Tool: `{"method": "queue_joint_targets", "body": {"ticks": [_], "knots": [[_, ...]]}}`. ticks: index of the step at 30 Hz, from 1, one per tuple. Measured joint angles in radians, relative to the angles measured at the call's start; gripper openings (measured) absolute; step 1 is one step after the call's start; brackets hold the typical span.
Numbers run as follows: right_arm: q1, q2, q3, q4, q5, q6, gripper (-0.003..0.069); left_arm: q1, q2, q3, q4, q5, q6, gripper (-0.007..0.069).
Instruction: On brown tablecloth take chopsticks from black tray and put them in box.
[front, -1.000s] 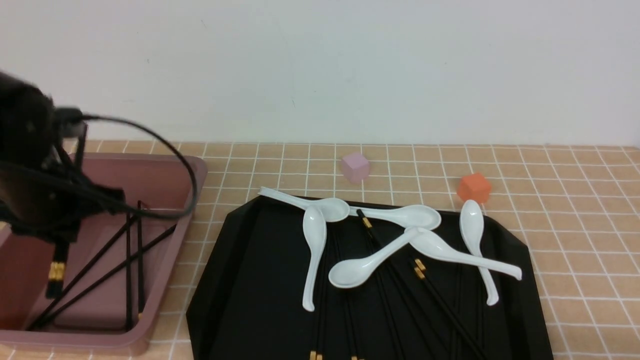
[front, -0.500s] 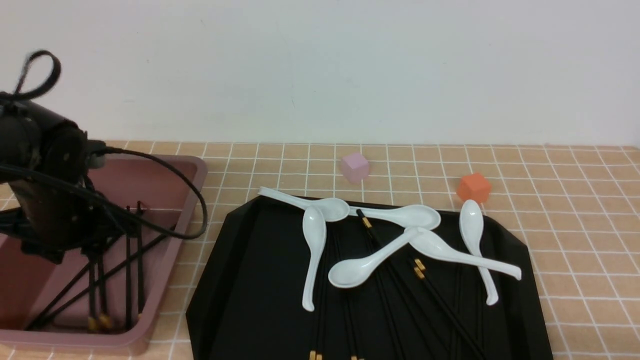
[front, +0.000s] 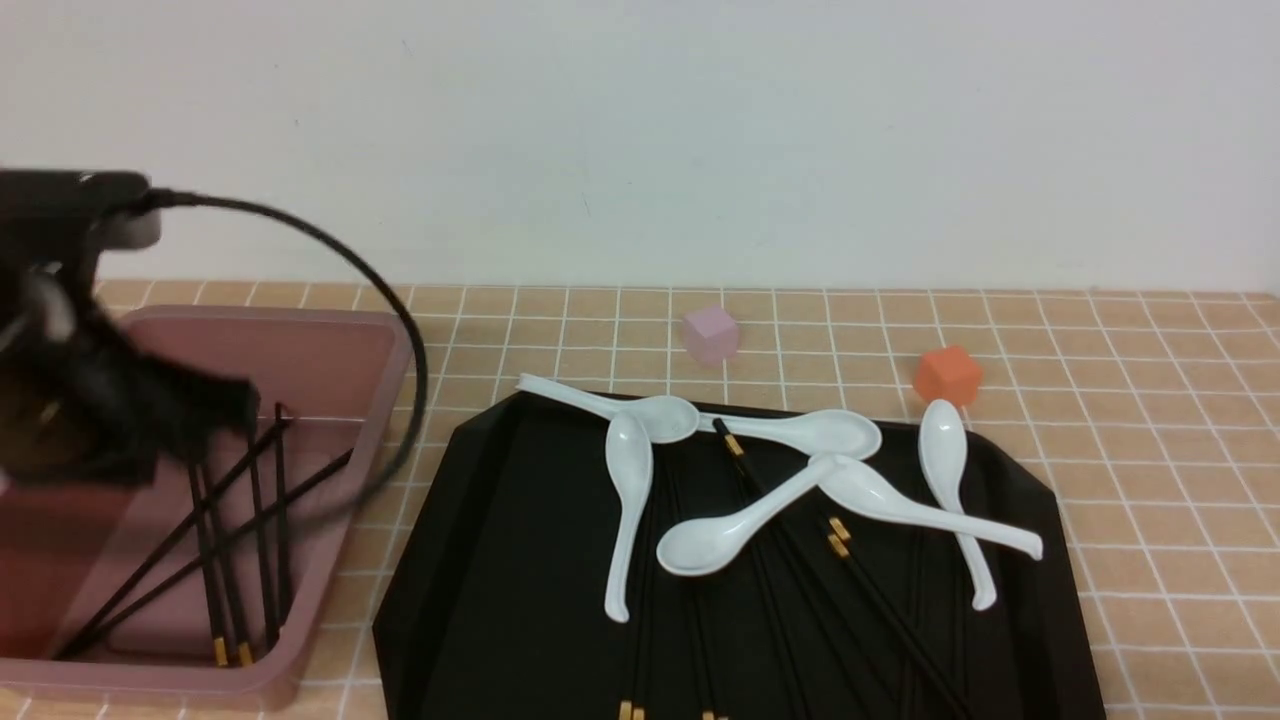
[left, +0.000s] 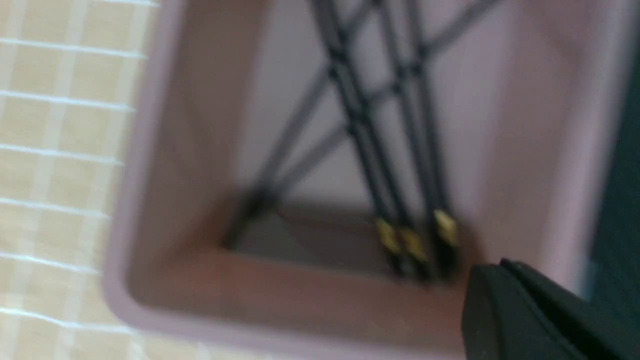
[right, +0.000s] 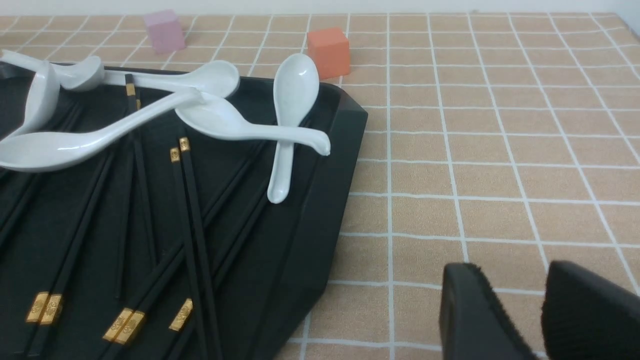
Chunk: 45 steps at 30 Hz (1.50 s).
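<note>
The pink box (front: 335, 330) stands at the left on the brown tablecloth (front: 1150, 450). Several black chopsticks (front: 225, 560) lie crossed inside it, gold bands toward the near wall; they also show in the left wrist view (left: 360, 125). My left arm (front: 110, 420) is blurred above the box. My left gripper (left: 501, 262) looks shut and empty above the box rim (left: 145, 150). Several more chopsticks (front: 880, 600) lie on the black tray (front: 500, 560), partly under spoons. My right gripper (right: 515, 267) hovers over bare cloth beside the tray (right: 320, 200), jaws slightly apart and empty.
Several white ceramic spoons (front: 630, 500) lie across the far half of the tray, over the chopsticks (right: 192, 215). A lilac cube (front: 711, 334) and an orange cube (front: 947, 375) sit behind the tray. A white wall closes the far side.
A second ago my left gripper held chopsticks upright over the box. They have dropped and now lie inside with the others. The left arm has shifted and its cable swung.
</note>
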<state>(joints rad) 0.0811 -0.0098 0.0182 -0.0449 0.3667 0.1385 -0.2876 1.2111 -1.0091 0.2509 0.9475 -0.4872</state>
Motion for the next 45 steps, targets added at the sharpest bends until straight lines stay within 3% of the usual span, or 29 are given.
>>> {"method": "queue_joint_targets", "body": {"ticks": [5, 8, 12, 16, 26, 38, 45], "knots": [[0.000, 0.000, 0.000, 0.000, 0.000, 0.000, 0.0240, -0.088, -0.235, 0.200, -0.170, -0.117, 0.001, -0.0013], [0.000, 0.000, 0.000, 0.000, 0.000, 0.000, 0.0240, -0.142, -0.374, 0.353, -0.273, -0.292, 0.001, -0.0013], [0.000, 0.000, 0.000, 0.000, 0.000, 0.000, 0.0240, -0.174, -0.506, 0.519, -0.353, -0.506, 0.000, -0.0013], [0.000, 0.000, 0.000, 0.000, 0.000, 0.000, 0.0240, -0.177, -0.571, 0.591, -0.406, -0.577, -0.002, -0.0013], [0.000, 0.000, 0.000, 0.000, 0.000, 0.000, 0.0240, -0.177, -0.575, 0.603, -0.412, -0.586, -0.002, -0.0013], [0.000, 0.000, 0.000, 0.000, 0.000, 0.000, 0.0240, -0.177, -0.683, 0.690, -0.268, -0.642, 0.008, -0.0013], [0.000, 0.000, 0.000, 0.000, 0.001, 0.000, 0.0240, -0.069, -0.957, 0.895, -0.302, -0.808, 0.187, -0.0013]]}}
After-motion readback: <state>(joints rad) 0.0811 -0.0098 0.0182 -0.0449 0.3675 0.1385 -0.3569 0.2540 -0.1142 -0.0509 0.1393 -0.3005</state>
